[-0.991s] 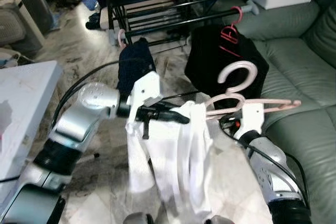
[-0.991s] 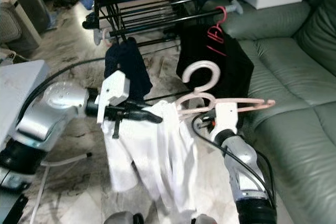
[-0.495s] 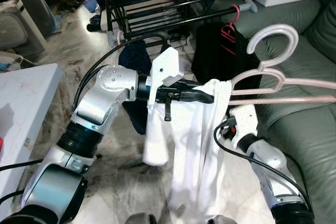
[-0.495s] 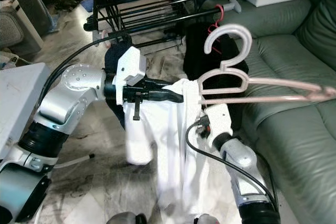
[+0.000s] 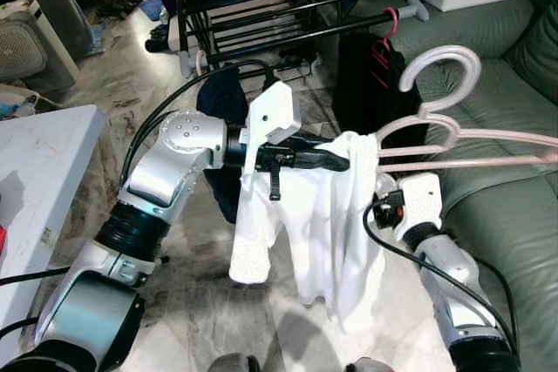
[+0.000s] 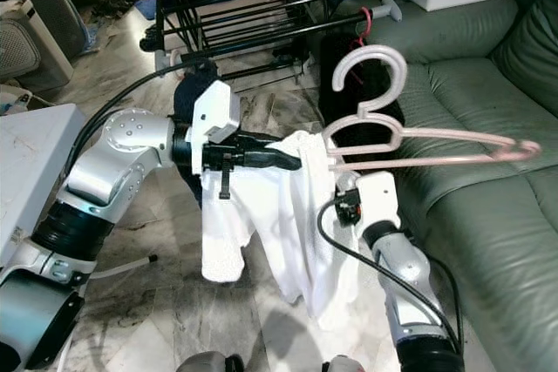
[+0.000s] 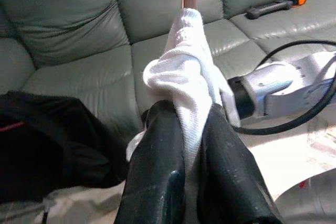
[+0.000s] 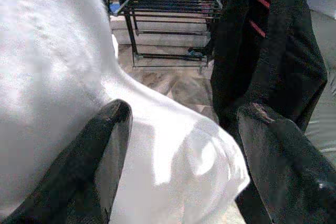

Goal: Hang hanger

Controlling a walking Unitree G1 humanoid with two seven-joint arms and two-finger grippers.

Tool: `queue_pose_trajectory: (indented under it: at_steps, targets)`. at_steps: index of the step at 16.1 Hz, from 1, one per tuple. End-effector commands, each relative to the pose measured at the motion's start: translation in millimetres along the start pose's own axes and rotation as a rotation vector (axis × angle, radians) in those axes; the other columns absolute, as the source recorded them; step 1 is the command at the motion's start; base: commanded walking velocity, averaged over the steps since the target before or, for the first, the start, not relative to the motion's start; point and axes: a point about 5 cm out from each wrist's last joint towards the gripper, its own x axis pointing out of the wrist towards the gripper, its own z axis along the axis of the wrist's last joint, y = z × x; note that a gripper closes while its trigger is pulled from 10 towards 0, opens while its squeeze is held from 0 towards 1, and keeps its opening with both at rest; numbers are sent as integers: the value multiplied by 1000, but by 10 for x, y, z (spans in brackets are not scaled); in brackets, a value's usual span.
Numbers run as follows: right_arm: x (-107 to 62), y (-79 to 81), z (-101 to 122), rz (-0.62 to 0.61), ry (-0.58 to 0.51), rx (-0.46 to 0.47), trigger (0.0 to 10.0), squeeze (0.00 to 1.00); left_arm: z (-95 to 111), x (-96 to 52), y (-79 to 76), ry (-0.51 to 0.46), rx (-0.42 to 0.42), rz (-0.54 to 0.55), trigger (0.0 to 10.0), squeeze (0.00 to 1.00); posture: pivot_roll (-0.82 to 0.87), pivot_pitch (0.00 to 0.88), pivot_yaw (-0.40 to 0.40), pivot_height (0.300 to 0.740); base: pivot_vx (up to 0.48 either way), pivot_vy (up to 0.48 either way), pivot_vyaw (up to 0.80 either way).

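A pink hanger (image 5: 453,52) carries a white garment (image 5: 331,215) draped over its left end, and its bars reach out over the sofa. My left gripper (image 5: 340,161) is shut on the bunched white cloth at that end; in the left wrist view the fingers (image 7: 152,171) pinch the cloth with the pink rod rising above it. Below the hanger, my right gripper (image 8: 178,114) is open, its fingers (image 8: 105,150) spread wide against the hanging white cloth. The black drying rack (image 5: 261,15) stands behind.
A black garment on a red hanger (image 5: 366,84) hangs from the rack's front bar, with a dark blue cloth (image 5: 218,98) to its left. A green sofa (image 5: 514,215) is on the right and a white table (image 5: 44,154) on the left. The floor is marble.
The hanger has been lifted from low in front of me, then shifted slightly left. The white garment has bunched up and now hangs shorter. The left gripper stays clamped on the cloth.
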Motion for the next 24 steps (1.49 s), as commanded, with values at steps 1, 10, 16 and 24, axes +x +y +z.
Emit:
queue_pose_trajectory:
  at_steps: [1,10,16,24]
  targets:
    - [4,-2,12,-19,-8,12,10000,1000,118,-80,98,-21,58,57,10000,0,8,20,156,740,0,0,0]
    - [-98,-187,-191,-329,106,255,10000,0,110,-59,150,-39,23,101,10000,0,4,26,157,740,0,0,0]
    - [154,-186,-64,-155,113,417,10000,0,226,14,-27,-101,-22,-35,10000,0,8,30,148,740,0,0,0]
    - [-4,-318,-569,-260,444,526,0,0,432,31,-164,-174,-66,-86,10000,0,11,39,127,740,0,0,0]
